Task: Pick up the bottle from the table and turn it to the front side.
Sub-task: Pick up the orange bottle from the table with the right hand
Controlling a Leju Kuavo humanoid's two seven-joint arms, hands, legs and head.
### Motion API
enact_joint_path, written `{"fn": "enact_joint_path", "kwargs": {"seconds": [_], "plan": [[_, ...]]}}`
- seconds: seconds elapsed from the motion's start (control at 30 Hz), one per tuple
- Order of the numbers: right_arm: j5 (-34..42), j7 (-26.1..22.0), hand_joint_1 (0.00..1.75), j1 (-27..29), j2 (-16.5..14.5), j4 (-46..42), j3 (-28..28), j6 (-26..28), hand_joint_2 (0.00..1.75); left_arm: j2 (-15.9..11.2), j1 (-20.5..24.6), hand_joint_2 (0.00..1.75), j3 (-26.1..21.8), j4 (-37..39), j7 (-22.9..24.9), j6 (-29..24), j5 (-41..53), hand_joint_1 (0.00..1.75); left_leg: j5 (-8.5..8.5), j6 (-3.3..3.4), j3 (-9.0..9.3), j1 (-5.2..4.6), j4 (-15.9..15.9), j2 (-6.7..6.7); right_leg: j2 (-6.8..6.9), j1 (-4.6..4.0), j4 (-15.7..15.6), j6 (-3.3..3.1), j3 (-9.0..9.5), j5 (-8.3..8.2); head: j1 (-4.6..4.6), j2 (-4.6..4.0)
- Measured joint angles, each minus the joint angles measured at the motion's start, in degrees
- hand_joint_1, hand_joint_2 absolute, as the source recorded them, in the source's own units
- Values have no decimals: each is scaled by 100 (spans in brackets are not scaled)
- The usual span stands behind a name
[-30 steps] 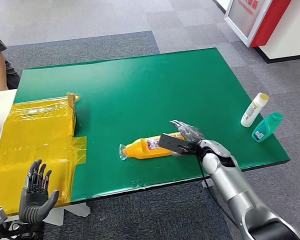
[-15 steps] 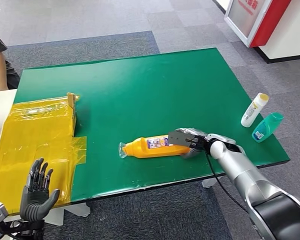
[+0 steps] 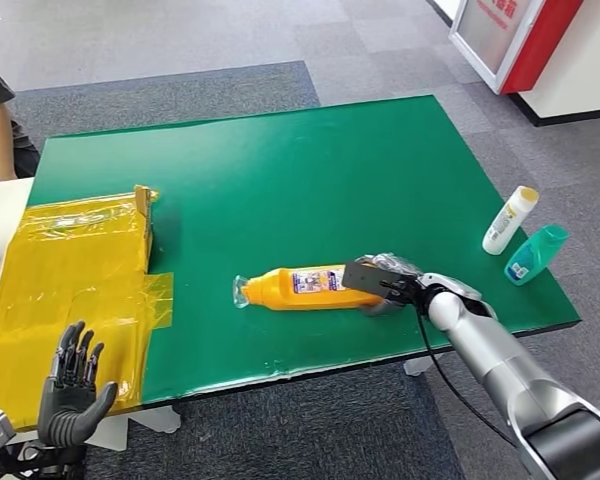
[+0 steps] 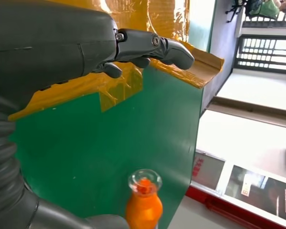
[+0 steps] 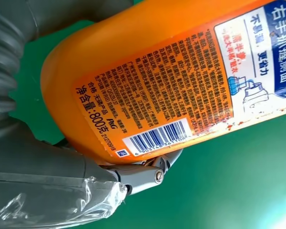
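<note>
- orange bottle (image 3: 312, 288) lies on its side on the green table (image 3: 282, 170), near the front edge, barcode label up, so the front likely faces down
- right hand (image 3: 384, 283) wraps its base, ready to lift and roll it
- fingers under the bottle mostly hidden
- left hand (image 3: 72, 385) hangs spread, holding nothing
</note>
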State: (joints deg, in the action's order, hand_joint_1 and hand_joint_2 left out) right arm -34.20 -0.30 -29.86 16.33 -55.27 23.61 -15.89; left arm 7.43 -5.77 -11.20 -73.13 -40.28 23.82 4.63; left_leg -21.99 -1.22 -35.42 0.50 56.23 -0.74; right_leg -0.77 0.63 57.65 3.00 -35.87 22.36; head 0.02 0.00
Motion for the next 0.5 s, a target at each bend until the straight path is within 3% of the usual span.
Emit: {"fn": "enact_joint_path", "kwargs": {"seconds": [0.17,0.33,0.5], "plan": [[595,-256,175,634,-84,-943,-176,581,175,19,-63,175,-42,0,-4,110,34,0,-6,-3,-4,1,-1,-2,1,-4,1,-1,-1,11,1,0],[889,-582,175,1145,-604,-1493,-417,825,175,77,-20,175,-55,-2,-4,306,128,0,-9,-9,-4,3,-1,-1,0,-6,1,-6,-5,15,-1,0],[990,-970,175,1264,-1240,-1481,-462,857,175,75,166,175,147,-82,96,627,-96,0,-5,-11,-3,4,-1,0,0,-7,2,-9,-5,12,0,0]]}}
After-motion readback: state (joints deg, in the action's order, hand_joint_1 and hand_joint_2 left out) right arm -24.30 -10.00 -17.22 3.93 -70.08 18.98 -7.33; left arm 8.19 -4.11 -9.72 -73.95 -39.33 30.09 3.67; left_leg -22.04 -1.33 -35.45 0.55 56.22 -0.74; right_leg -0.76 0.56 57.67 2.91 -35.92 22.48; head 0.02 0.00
